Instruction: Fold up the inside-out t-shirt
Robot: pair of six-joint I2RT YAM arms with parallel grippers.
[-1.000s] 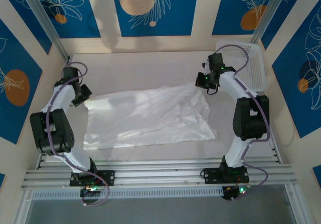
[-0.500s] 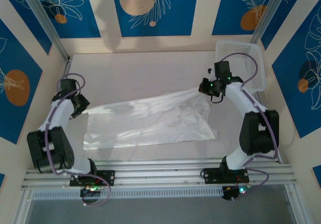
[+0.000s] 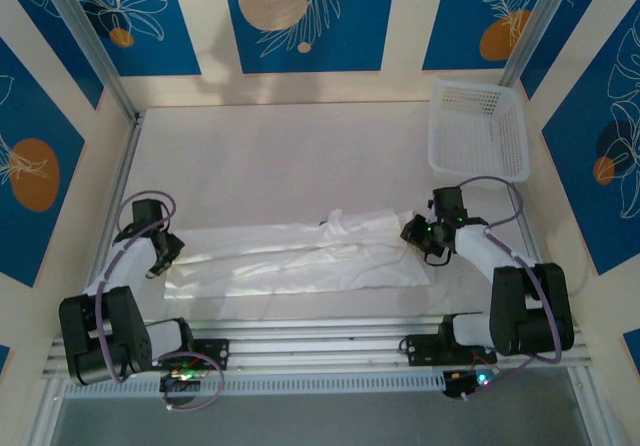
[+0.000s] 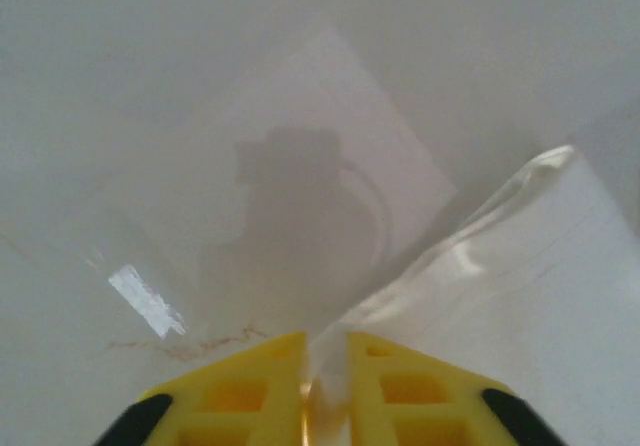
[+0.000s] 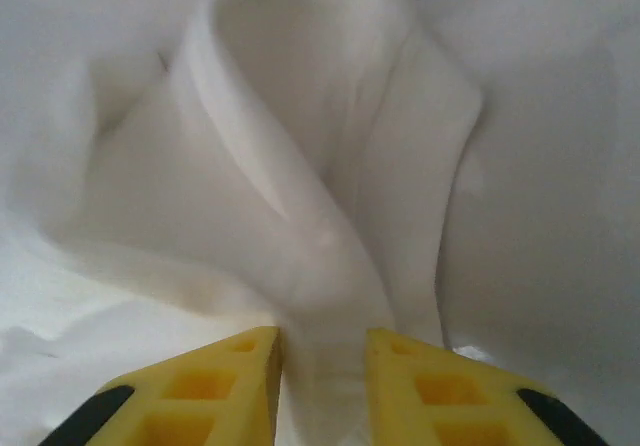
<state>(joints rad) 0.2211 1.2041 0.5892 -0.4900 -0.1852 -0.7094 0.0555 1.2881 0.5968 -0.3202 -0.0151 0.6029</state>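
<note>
The white t-shirt [image 3: 290, 258] lies as a long narrow band across the table's near part, its far half doubled over toward the front. My left gripper [image 3: 164, 251] is low at the band's left end. In the left wrist view its yellow fingers [image 4: 262, 386] stand slightly apart, with a thin edge of the t-shirt [image 4: 520, 266] running up between them. My right gripper [image 3: 417, 237] is at the band's right end. Its fingers [image 5: 215, 386] are parted wider, and a soft fold of the t-shirt [image 5: 300, 216] lies loosely in the gap.
A white lattice basket [image 3: 478, 126] stands at the back right, away from both arms. Bare white table [image 3: 280, 156] stretches behind the shirt. The metal rail [image 3: 320, 346] with the arm bases runs close along the front.
Both arms came down and toward the front edge, carrying the shirt's far edge over onto its near part. The spread shirt became a narrow band. Both pairs of jaws have parted.
</note>
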